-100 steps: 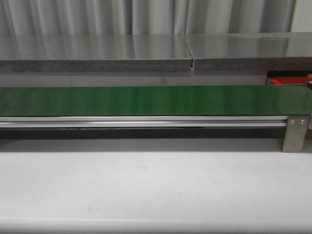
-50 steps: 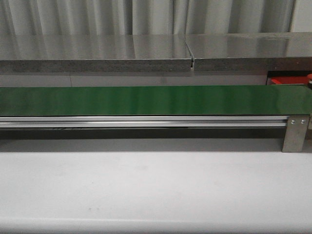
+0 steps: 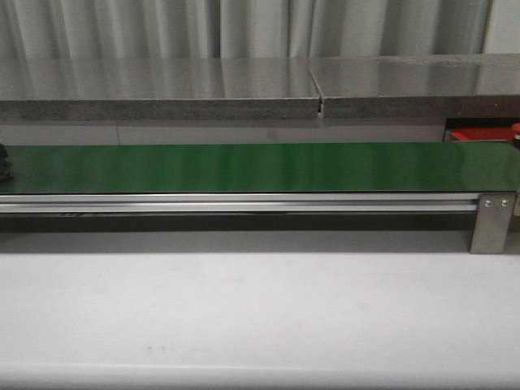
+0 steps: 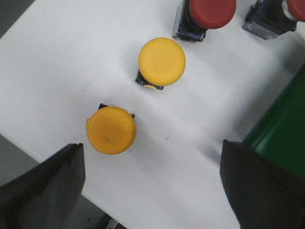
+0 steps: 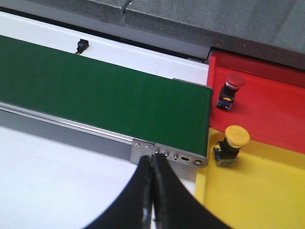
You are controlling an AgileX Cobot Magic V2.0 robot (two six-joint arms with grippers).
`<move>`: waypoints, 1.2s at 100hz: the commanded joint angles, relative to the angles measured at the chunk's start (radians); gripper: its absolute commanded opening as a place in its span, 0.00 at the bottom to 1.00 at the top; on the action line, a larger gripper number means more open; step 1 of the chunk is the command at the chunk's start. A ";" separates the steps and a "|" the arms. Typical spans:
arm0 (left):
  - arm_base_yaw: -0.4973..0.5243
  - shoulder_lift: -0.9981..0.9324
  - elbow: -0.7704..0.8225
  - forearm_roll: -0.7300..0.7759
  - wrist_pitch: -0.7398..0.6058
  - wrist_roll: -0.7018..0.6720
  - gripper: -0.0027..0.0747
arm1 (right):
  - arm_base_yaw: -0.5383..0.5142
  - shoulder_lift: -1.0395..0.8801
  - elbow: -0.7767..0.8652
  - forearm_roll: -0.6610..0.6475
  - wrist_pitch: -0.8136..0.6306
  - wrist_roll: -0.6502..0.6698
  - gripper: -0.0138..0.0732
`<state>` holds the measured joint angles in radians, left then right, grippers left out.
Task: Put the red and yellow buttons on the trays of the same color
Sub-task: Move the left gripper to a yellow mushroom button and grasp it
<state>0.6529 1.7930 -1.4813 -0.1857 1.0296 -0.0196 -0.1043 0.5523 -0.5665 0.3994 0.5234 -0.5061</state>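
In the left wrist view, two yellow buttons (image 4: pixel 111 130) (image 4: pixel 162 61) stand on a white surface (image 4: pixel 57 71), with a red button (image 4: pixel 209 10) beyond them. My left gripper (image 4: pixel 151 157) hangs open above that surface, empty, its fingers (image 4: pixel 43 186) wide apart and the nearer yellow button just ahead of one. In the right wrist view, a red button (image 5: pixel 229 88) sits on the red tray (image 5: pixel 276 109) and a yellow button (image 5: pixel 232 143) on the yellow tray (image 5: pixel 257 200). My right gripper (image 5: pixel 151 162) is shut and empty, near the belt's end bracket. The front view shows only a sliver of red tray (image 3: pixel 479 134).
The long green belt (image 3: pixel 260 166) runs across the front view on an aluminium frame, with a grey shelf (image 3: pixel 162 89) behind. A small dark thing (image 3: pixel 3 162) sits at the belt's far left edge. Another button (image 4: pixel 274 16) stands next to the red one.
A small dark thing has come into view at the left end of the belt. Nothing else in the front view has moved.
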 commanded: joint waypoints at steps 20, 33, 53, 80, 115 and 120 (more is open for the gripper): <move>0.007 0.013 -0.026 0.017 -0.011 -0.001 0.76 | 0.003 -0.001 -0.026 0.012 -0.067 -0.006 0.07; 0.009 0.025 -0.026 0.062 -0.009 -0.001 0.76 | 0.003 -0.001 -0.026 0.012 -0.067 -0.006 0.07; 0.020 0.030 -0.026 0.067 -0.011 -0.017 0.76 | 0.003 -0.001 -0.026 0.012 -0.067 -0.006 0.07; 0.020 0.089 -0.026 0.070 -0.022 -0.017 0.76 | 0.003 -0.001 -0.026 0.012 -0.067 -0.006 0.07; 0.020 0.141 -0.026 0.063 -0.056 -0.019 0.76 | 0.003 -0.001 -0.026 0.012 -0.067 -0.006 0.07; 0.020 0.149 -0.026 0.056 -0.054 -0.019 0.75 | 0.003 -0.001 -0.026 0.012 -0.067 -0.006 0.07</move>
<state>0.6709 1.9791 -1.4813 -0.1106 0.9902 -0.0284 -0.1043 0.5523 -0.5665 0.3994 0.5234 -0.5061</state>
